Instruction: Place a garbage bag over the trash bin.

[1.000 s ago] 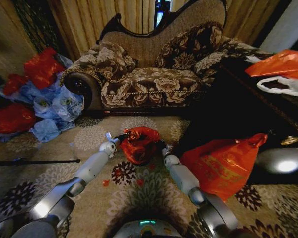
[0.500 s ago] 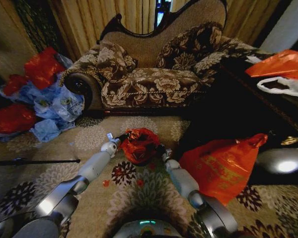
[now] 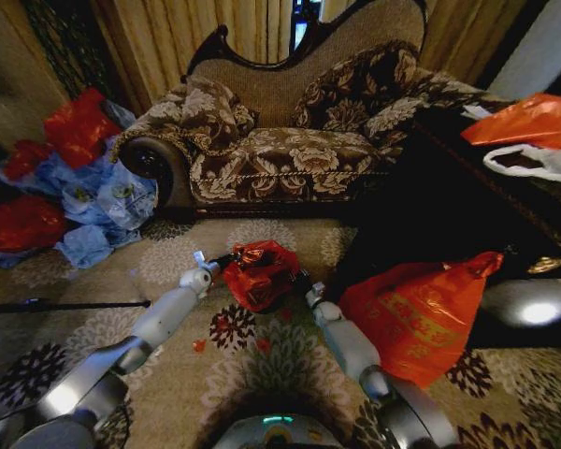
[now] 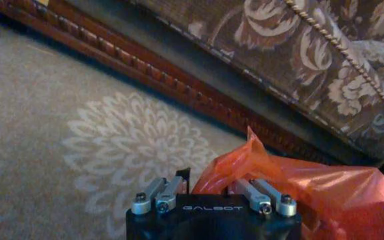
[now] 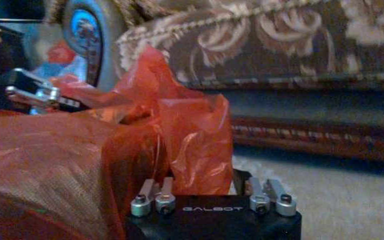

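Observation:
The garbage bag (image 3: 260,273), red and crinkly, is between my two grippers on the patterned carpet in front of the sofa. My left gripper (image 3: 217,261) is partly open at its left edge, and the film lies beyond the fingers (image 4: 209,184). At the bag's right edge my right gripper (image 3: 303,284) is opening at a fold (image 5: 200,186) of the garbage bag (image 5: 78,145). The left gripper (image 5: 37,95) appears across the bag in the right wrist view. The trash bin is hidden under the bag.
A brown floral sofa (image 3: 280,150) stands just behind the bag. A large orange-red printed bag (image 3: 416,313) sits close on the right, beside a dark table (image 3: 505,201). Red and blue bags (image 3: 70,187) are piled at the left. A black rod (image 3: 65,304) lies on the carpet.
The left arm has drawn a little to the left and the bag has spread flatter and wider between the grippers. The right gripper has barely shifted.

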### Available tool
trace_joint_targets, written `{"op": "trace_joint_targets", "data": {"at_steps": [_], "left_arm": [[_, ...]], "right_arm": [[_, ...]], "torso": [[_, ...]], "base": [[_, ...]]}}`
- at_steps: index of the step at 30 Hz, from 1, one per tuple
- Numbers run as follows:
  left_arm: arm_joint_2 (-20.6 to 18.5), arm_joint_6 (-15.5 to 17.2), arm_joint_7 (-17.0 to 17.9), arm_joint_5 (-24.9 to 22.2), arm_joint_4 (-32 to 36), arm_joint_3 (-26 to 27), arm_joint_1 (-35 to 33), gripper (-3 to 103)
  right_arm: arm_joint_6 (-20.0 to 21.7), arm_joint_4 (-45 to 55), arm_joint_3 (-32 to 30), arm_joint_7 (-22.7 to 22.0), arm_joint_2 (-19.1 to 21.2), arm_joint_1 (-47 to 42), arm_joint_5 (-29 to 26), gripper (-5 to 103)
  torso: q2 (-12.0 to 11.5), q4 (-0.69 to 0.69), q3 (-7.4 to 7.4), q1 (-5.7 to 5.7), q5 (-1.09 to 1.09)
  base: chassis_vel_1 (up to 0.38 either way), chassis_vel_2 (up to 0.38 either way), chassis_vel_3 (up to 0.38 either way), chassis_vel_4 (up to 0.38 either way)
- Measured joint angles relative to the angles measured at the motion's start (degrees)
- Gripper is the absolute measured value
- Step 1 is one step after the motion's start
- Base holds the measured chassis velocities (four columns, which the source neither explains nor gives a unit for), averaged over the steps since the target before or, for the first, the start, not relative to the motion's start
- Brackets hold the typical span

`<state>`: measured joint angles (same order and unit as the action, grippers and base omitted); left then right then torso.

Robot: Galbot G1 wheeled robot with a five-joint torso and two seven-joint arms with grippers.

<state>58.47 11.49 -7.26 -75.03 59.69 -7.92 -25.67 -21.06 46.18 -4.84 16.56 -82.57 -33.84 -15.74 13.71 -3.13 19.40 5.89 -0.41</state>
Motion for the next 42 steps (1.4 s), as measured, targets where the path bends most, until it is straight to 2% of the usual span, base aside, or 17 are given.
{"op": "trace_joint_targets", "data": {"at_steps": [4,5,7,9,12,14,16,18,20,23,33,35,36,38,39,40,42], "left_arm": [[-0.17,0.13,0.2,-0.55,-0.07,-0.61,1.36,30],[-0.17,0.13,0.2,-0.55,-0.07,-0.61,1.36,30],[-0.08,0.13,0.2,-0.62,-0.6,-1.17,2.13,30],[0.04,0.13,0.2,-0.62,-0.78,-1.4,2.36,30],[0.43,0.06,0.2,-0.58,-1.04,-1.99,2.74,30],[0.48,0.06,0.2,-0.58,-1.04,-2.07,2.76,30],[0.58,0.02,0.2,-0.52,-1.04,-2.26,2.85,30],[0.6,0.02,0.2,-0.52,-1.04,-2.26,2.86,30],[0.53,-0.03,0.2,-0.48,-1.04,-2.26,2.91,30],[0.24,-0.07,0.19,-0.49,-1.04,-2.27,2.92,30],[2.01,-0.83,-0.6,0.32,-4.81,-3.27,5.06,29],[2.87,-1.1,-0.69,0.67,-5.87,-3.08,5.63,24],[2.87,-1.1,-0.69,0.67,-5.87,-3.08,5.63,24],[3.15,-1.19,-0.93,0.73,-6.39,-2.97,6.11,20],[3.25,-1.24,-1.14,0.83,-6.76,-3.04,6.37,15],[3.25,-1.24,-1.14,0.83,-6.76,-3.04,6.37,15],[3.61,-1.37,-1.43,1.08,-7.93,-3.14,6.93,6]], "right_arm": [[-2.72,2.93,-0.06,1.58,2.47,-0.49,2.29,67],[-2.72,2.93,-0.06,1.58,2.47,-0.49,2.29,67],[-3.65,4.3,-0.18,3.39,3.9,-0.64,1.89,78],[-3.95,4.75,-0.16,4.35,4.36,-0.72,1.1,78],[-4.23,6.42,-0.04,8.73,5.55,-0.89,-3.72,94],[-4.1,6.59,-0.04,9.52,5.62,-0.89,-4.77,97],[-2.94,7.26,0.01,11.7,5.83,-0.85,-9.07,99],[-2.71,7.36,0.05,11.93,5.88,-0.82,-9.52,99],[-0.87,8.34,0.83,12.7,6.25,-0.66,-13.57,100],[0.63,8.8,1.54,12.22,6.11,-0.24,-14.93,100],[-0.78,-1.93,2.53,9.0,-0.78,6.08,-12.37,99],[-2.09,-3.94,2.62,7.95,-1.83,7.32,-13.54,90],[-2.09,-3.94,2.62,7.95,-1.83,7.32,-13.54,90],[-2.27,-4.38,2.97,7.66,-1.89,8.09,-14.68,80],[-2.15,-4.65,3.13,7.61,-1.85,8.53,-15.44,74],[-2.15,-4.65,3.13,7.61,-1.85,8.53,-15.44,74],[-1.96,-6.13,3.12,7.58,-1.98,9.64,-16.08,63]], "torso": [[0.0,0.0,0.0,0.0,0.02],[0.0,0.0,0.0,0.0,0.02],[0.0,0.0,-0.01,-0.01,0.01],[0.0,-0.01,-0.01,0.0,0.01],[0.0,0.01,-0.01,-0.01,0.01],[0.0,0.01,-0.01,-0.01,0.0],[0.0,0.01,-0.01,-0.01,0.02],[0.0,0.01,-0.01,-0.01,0.01],[0.0,0.0,-0.01,-0.01,0.0],[0.0,0.0,-0.01,-0.01,0.0],[-0.01,0.03,-0.01,-0.01,0.01],[-0.01,0.01,0.0,-0.01,-0.01],[-0.01,0.01,0.0,-0.01,-0.01],[-0.01,0.01,-0.01,-0.01,0.0],[-0.01,0.01,-0.01,-0.01,0.0],[-0.01,0.01,-0.01,-0.01,0.0],[-0.01,0.01,-0.01,-0.01,0.0]], "base": [[0.0,0.0,0.0,0.0],[0.0,0.0,0.0,0.0],[0.0,0.0,0.0,0.0],[0.0,0.0,0.0,0.0],[0.0,0.0,0.0,0.0],[0.0,0.0,0.0,0.0],[0.0,0.0,0.0,0.0],[0.0,0.0,0.0,0.0],[0.0,0.0,0.0,0.0],[0.0,0.0,0.0,0.0],[0.0,0.0,0.0,0.0],[0.0,0.0,0.0,0.0],[0.0,0.0,0.0,0.0],[0.0,0.0,0.0,0.0],[0.0,0.0,0.0,0.0],[0.0,0.0,0.0,0.0],[0.0,0.0,0.0,0.0]]}}
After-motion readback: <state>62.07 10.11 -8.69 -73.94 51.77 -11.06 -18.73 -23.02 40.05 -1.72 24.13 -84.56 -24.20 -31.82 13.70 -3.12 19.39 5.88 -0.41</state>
